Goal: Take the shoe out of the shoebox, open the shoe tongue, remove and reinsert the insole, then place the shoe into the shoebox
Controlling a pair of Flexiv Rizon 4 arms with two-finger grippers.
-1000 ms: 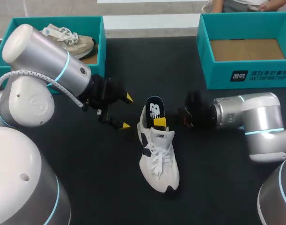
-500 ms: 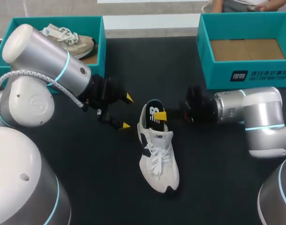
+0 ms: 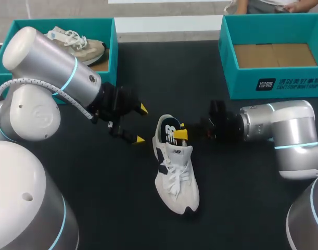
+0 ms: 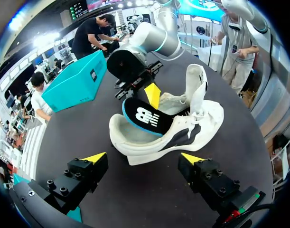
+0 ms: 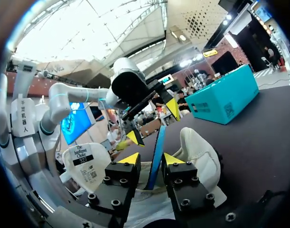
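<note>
The right gripper [image 5: 151,158] pinches the insole [image 5: 159,142] by its edge. The insole stands tilted, half inside the heel of the shoe [image 3: 175,172] at mid-frame, probably so it can slide back toward the toe. The left gripper [image 3: 140,124] hangs spread and unloaded just left of the heel, perhaps ready to steady it. At upper right, the shoebox [image 3: 283,83] shows only its cardboard floor. At upper left, a second box [image 3: 113,47] holds a beige shoe [image 3: 78,41].
</note>
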